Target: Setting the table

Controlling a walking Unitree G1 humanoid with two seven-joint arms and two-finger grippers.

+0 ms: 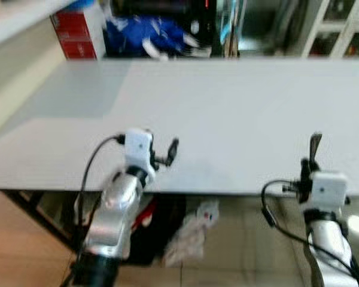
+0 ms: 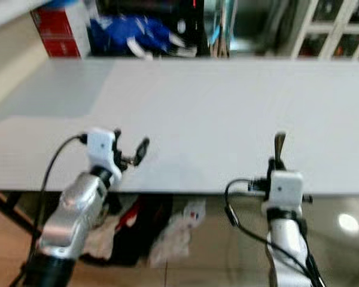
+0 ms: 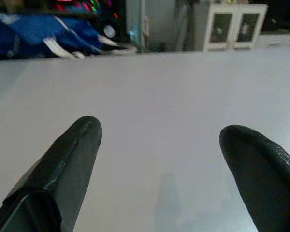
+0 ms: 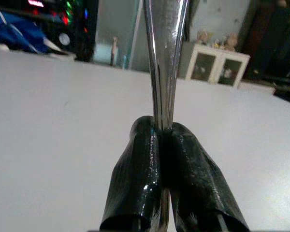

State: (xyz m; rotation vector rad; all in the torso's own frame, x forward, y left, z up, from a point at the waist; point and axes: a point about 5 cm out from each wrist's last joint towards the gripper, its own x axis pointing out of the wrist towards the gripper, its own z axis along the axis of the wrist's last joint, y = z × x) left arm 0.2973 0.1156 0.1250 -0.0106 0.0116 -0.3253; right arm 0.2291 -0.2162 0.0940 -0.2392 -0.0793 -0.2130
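Between the right gripper's (image 4: 162,145) jaws, a metal utensil (image 4: 165,58) is clamped by its handle; the jaws are pressed together on it, and the shaft runs straight out past the fingertips. Its handle end is cut off at the frame edge and its working end points back toward the gripper, so the type of utensil cannot be told. In the head views the utensil (image 1: 315,146) stands upright above the near edge of the worktop (image 1: 227,113).

The left gripper (image 3: 159,140) has its jaws spread wide with nothing between them. Beyond the jaws lies bare worktop surface as far as the far edge. In the head views the left gripper (image 1: 167,154) sits just over the near edge, well apart from the right gripper.

Ahead of both sets of jaws the white worktop runs wide and flat to its far edge. Past that edge stand a red box (image 1: 78,33), blue fabric (image 1: 143,33) and a white cabinet (image 3: 229,26) with glazed doors. Below the near edge, under the jaws, crumpled light material (image 1: 191,230) lies on the floor (image 1: 245,245). The head views are blurred.
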